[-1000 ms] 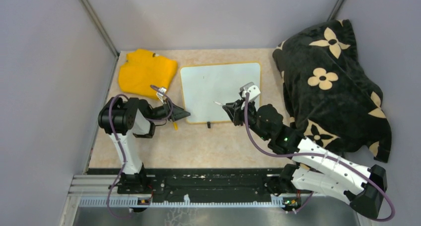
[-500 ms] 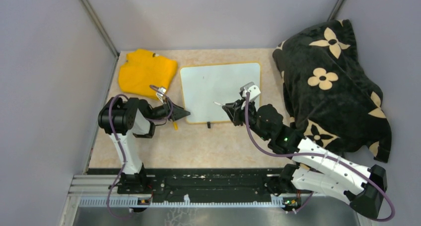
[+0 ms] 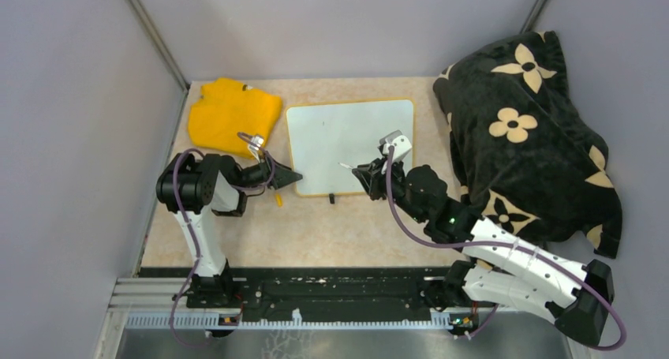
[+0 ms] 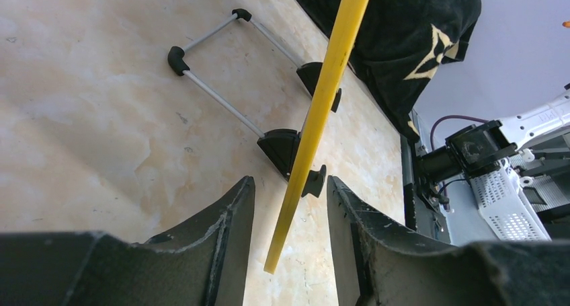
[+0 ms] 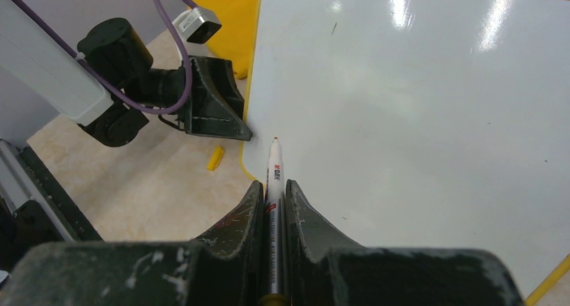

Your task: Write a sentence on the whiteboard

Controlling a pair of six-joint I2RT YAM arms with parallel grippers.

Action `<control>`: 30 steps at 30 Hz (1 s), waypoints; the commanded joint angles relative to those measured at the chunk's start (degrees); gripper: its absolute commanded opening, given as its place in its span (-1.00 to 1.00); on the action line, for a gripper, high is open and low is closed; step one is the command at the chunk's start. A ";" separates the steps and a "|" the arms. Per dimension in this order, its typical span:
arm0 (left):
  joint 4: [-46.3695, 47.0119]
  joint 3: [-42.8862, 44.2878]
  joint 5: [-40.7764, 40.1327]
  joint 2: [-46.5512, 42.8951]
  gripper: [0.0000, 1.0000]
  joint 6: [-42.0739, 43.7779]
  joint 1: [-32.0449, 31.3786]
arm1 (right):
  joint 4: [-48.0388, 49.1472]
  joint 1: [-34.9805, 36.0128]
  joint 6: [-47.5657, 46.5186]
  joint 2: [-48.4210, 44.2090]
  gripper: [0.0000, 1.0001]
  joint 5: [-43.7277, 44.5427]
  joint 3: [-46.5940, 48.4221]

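Observation:
The whiteboard (image 3: 349, 142) stands propped up mid-table, white with a yellow-orange rim. Its face (image 5: 417, 104) is blank apart from a few tiny specks; no sentence shows. My right gripper (image 3: 364, 172) is shut on a white marker (image 5: 274, 175), tip forward, high over the board's near half. My left gripper (image 3: 293, 177) is at the board's near-left edge. In the left wrist view (image 4: 290, 181) it is open, with the yellow rim (image 4: 334, 57) running between the fingers and a gap on each side. The board's black feet (image 4: 282, 148) show behind.
A yellow cloth (image 3: 233, 122) lies at the back left. A black blanket with cream flowers (image 3: 525, 130) fills the right side. A small yellow cap (image 3: 278, 200) lies on the table by the left gripper, also seen in the right wrist view (image 5: 214, 159). Grey walls enclose the table.
My left gripper has barely moved at the board's left edge. The right gripper and marker have barely moved.

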 commanded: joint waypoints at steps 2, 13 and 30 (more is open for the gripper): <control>14.32 0.84 0.38 1.11 -0.05 0.53 0.25 | 3.25 0.57 1.01 0.40 -1.00 -0.83 1.89; 14.32 1.27 0.81 1.53 -0.25 -0.22 0.14 | 3.41 0.59 1.56 0.56 -1.00 -0.83 1.28; 14.29 1.64 1.08 2.21 -0.53 -0.78 -0.10 | 4.82 0.79 2.52 2.45 -1.00 -0.72 0.81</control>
